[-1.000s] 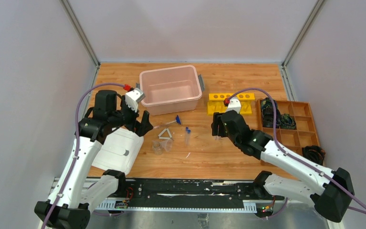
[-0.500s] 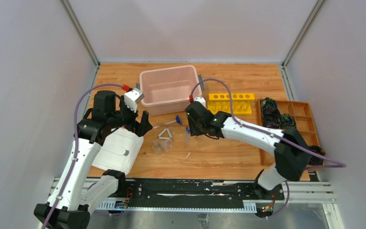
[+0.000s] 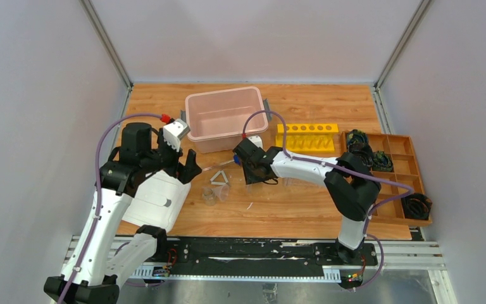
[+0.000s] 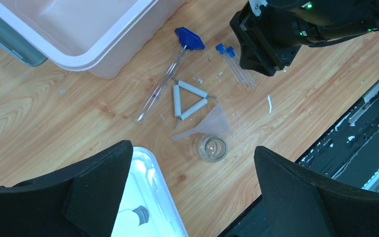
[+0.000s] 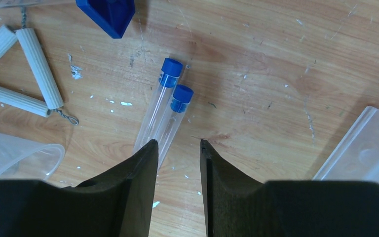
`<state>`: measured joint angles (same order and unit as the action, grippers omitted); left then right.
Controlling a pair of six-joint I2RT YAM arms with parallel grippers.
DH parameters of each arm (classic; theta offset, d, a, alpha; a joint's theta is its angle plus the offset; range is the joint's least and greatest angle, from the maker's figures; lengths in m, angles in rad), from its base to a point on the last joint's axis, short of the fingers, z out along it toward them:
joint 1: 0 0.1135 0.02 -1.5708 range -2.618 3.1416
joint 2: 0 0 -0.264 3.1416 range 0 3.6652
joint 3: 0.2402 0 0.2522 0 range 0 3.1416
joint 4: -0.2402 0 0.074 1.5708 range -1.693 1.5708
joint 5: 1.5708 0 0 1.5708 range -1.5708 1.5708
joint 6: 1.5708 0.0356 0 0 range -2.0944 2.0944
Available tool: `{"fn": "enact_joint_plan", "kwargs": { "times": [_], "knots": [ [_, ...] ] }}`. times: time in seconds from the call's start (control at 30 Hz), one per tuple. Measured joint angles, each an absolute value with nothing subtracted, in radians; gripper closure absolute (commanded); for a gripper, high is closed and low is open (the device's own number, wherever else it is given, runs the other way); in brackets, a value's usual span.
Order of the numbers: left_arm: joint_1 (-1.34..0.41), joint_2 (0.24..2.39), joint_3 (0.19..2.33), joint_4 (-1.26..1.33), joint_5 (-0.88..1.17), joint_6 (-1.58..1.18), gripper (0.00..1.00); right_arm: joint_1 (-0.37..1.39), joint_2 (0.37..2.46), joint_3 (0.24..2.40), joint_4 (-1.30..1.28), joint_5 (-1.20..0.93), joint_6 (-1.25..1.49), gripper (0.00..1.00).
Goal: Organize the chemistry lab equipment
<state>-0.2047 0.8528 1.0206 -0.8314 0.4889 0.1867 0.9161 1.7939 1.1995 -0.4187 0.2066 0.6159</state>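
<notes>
Two clear blue-capped tubes [image 5: 165,106] lie side by side on the wood. My right gripper [image 5: 177,143] hovers low over their lower ends. Its jaws are open a little, with bare wood between them, and the left finger covers the tube ends. A white triangle [image 5: 34,74] and the blue tip of a thin clear rod [image 4: 165,81] lie just left of the tubes. A clear funnel [image 4: 209,123] and a small clear cup [image 4: 210,147] sit below the triangle. A clear tube rack [image 5: 360,148] is at the right. My left gripper [image 4: 192,153] hangs wide open above the cup, holding nothing.
A pink bin [image 3: 224,93] stands at the back centre, with a yellow rack [image 3: 307,136] to its right. A wooden compartment tray [image 3: 392,171] holding black coils lies at the right edge. A white lid [image 3: 158,199] rests under my left arm.
My right arm has swung left from in front of the yellow rack to the two tubes, its jaws narrowing on the way. The left arm has barely shifted.
</notes>
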Motion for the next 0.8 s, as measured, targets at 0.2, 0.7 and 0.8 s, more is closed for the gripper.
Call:
{"fn": "enact_joint_plan", "kwargs": {
  "times": [0.2, 0.7, 0.8],
  "knots": [
    [-0.205, 0.844, 1.021, -0.845, 0.49, 0.187, 0.0, 0.913, 1.822, 1.206, -0.411, 0.206, 0.634, 0.68],
    [-0.205, 0.835, 1.024, -0.863, 0.506, 0.196, 0.0, 0.86, 1.856, 1.208, -0.395, 0.187, 0.676, 0.85],
    [-0.205, 0.835, 1.03, -0.87, 0.512, 0.2, 0.0, 0.84, 1.844, 1.195, -0.393, 0.169, 0.686, 1.0]
  ]
}}
